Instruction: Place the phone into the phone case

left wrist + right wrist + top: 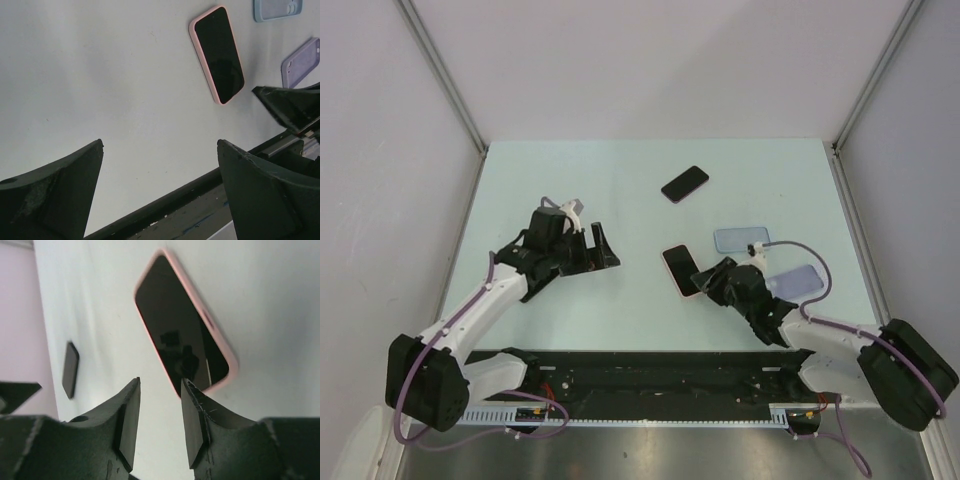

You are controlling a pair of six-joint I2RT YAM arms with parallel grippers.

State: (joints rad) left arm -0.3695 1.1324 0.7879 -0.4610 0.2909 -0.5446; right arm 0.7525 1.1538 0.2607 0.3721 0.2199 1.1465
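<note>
A phone in a pink case lies screen up at the table's middle; it also shows in the left wrist view and the right wrist view. A bare black phone lies farther back and is out of the right wrist view. An empty light blue case and an empty purple case lie to the right. My right gripper is open with a narrow gap and empty, its tips at the pink phone's near end. My left gripper is wide open and empty, left of the pink phone.
The blue case and purple case show at the left wrist view's right edge, with a finger of the right gripper below them. A black rail runs along the near table edge. Grey walls enclose the table.
</note>
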